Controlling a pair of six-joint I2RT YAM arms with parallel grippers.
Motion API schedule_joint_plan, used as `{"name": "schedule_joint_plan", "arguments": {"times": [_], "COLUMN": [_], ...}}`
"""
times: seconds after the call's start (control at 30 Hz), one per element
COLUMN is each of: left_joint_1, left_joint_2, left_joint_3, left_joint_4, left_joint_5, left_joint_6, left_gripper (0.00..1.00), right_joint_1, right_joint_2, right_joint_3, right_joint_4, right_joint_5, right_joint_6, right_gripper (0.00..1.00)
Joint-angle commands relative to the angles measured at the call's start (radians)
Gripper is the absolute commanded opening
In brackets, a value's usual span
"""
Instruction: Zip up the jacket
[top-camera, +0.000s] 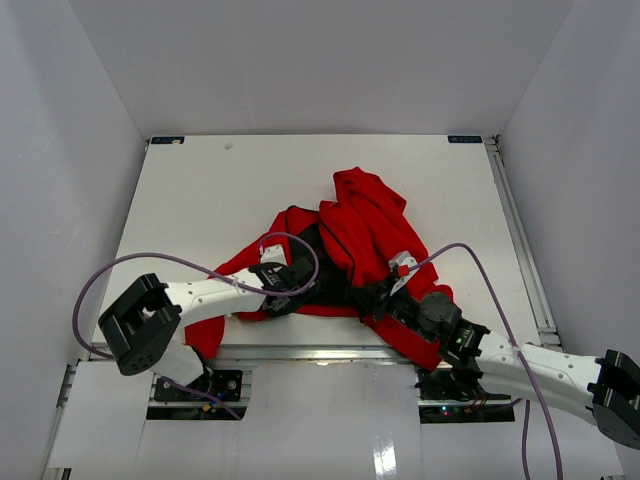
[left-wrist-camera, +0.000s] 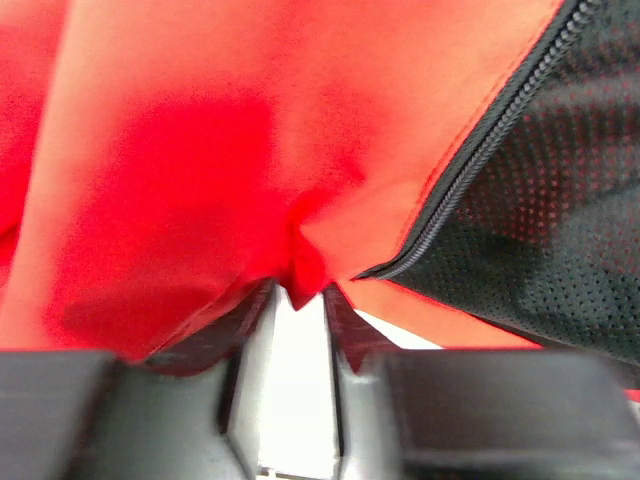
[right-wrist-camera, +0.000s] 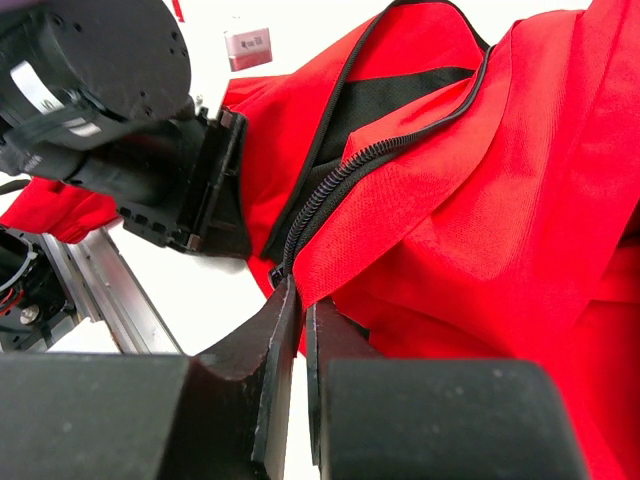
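My left gripper pinches a fold of the jacket, lying centre frame; my right gripper, nearer, clamps it where the zipper begins, teeth running toward the upper right

Bright, even light; wrist views blur up close.
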Motion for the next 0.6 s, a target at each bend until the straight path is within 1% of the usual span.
{"name": "schedule_joint_plan", "arguments": {"times": [0.0,0.33,0.57], "left_joint_1": [0.014,0.018,0.018], "left_joint_2": [-0.055,-0.010,0.002], "left_joint_3": [-0.007,0.034,0.060], "left_joint_4": [-0.025,-0.021,-0.020], "left_joint_5": [-0.034,-0.026,-0.042], "left_joint_6": [0.011,0.068,0.087], "left_gripper": [0.38,0.40,0.44], "right_joint_1": [0.005,0.005,0.004], "right_joint_2": [0.002,-0.002,-0.007], "right_joint_3": [0.008,0.007,0.000], "right_joint_4": [0.028,0.025,0.026], "right_joint_5": [0.015,0.022,0.023], "right_joint_6": [-0.006,-0.008,-0.008], "right_gripper": [0.08,0.08,0.08]}}
